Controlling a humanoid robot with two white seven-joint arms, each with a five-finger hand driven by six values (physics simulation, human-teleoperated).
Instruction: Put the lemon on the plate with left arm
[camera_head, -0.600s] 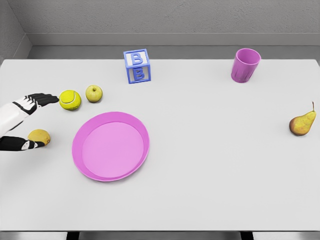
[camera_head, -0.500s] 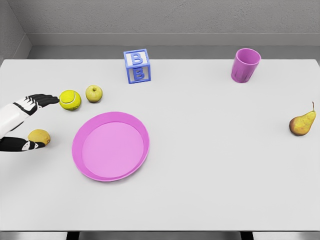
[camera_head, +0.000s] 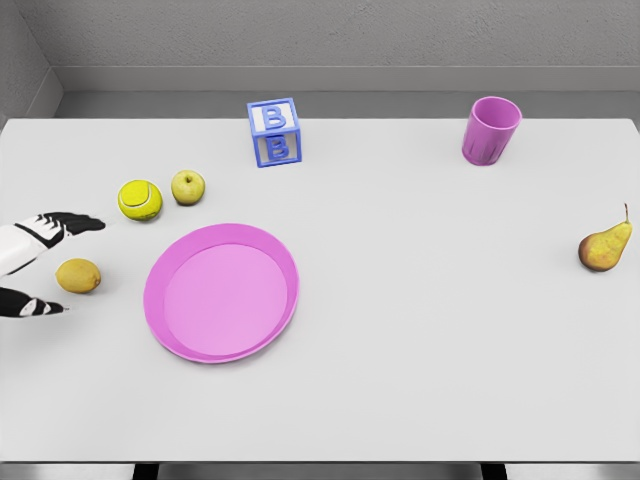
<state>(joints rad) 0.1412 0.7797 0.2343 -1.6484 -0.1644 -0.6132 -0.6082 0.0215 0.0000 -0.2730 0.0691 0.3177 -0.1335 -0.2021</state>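
Left hand (camera_head: 35, 262) is backing off toward the edge, fingers spread apart around nothing. The lemon (camera_head: 78, 275) is sitting loose on the bench, left of the plate (camera_head: 222, 292), so that grab's getting reset.

White desk (camera_head: 420, 380) fills most of the head view, matte top, flat even light, only soft shadows. Behind the desk's far edge: a strip of dark grey floor (camera_head: 350, 103), then a light grey textured back wall (camera_head: 350, 35) with a paler baseboard band along its foot. Left of the desk, a second grey wall (camera_head: 18, 70) meets the back wall in a corner. Dark leg stubs show below the desk's near edge.
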